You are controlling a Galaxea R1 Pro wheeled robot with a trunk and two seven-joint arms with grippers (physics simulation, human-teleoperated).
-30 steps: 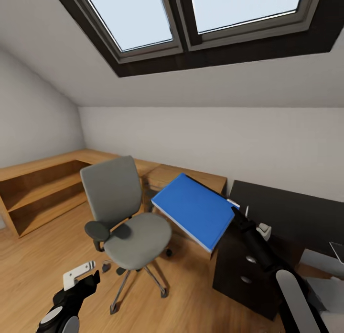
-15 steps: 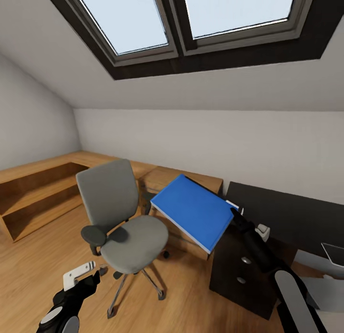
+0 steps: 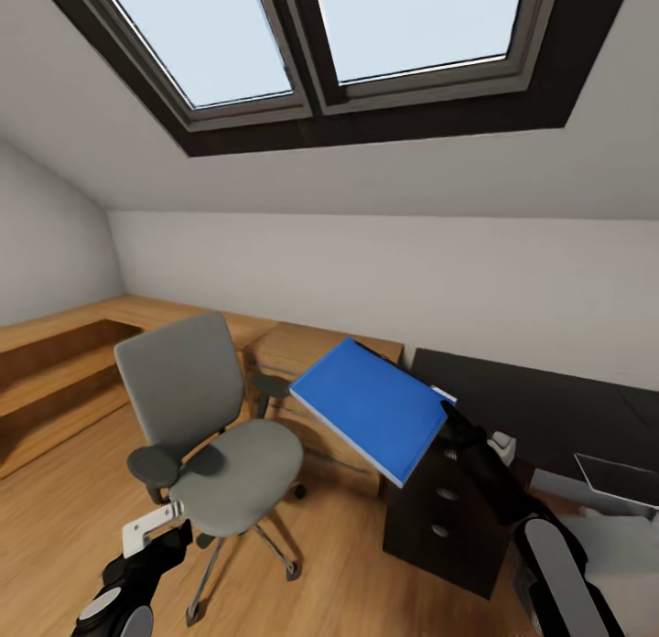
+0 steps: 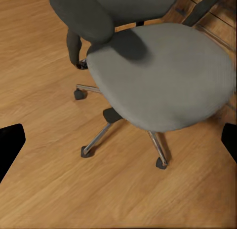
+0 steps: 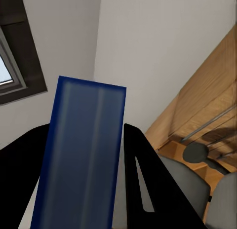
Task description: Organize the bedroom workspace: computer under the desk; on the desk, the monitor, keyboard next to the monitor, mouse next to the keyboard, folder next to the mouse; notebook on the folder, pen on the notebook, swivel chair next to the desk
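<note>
Floor (image 3: 366, 573): you see wood planks; the swivel chair (image 3: 206, 436) stands on its casters there, beside the dark desk.
Tabletop (image 3: 540, 408): black, and what may be a monitor (image 3: 618, 480) rests at your far right edge.

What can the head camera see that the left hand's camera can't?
The head view alone shows the skylight, the blue folder held up in the right gripper, and the black desk with its drawers. The left wrist view alone shows the chair's chrome legs and casters from close above, with the wooden floor around them, between the left gripper's dark fingertips. Both show the grey swivel chair, its seat bare.
</note>
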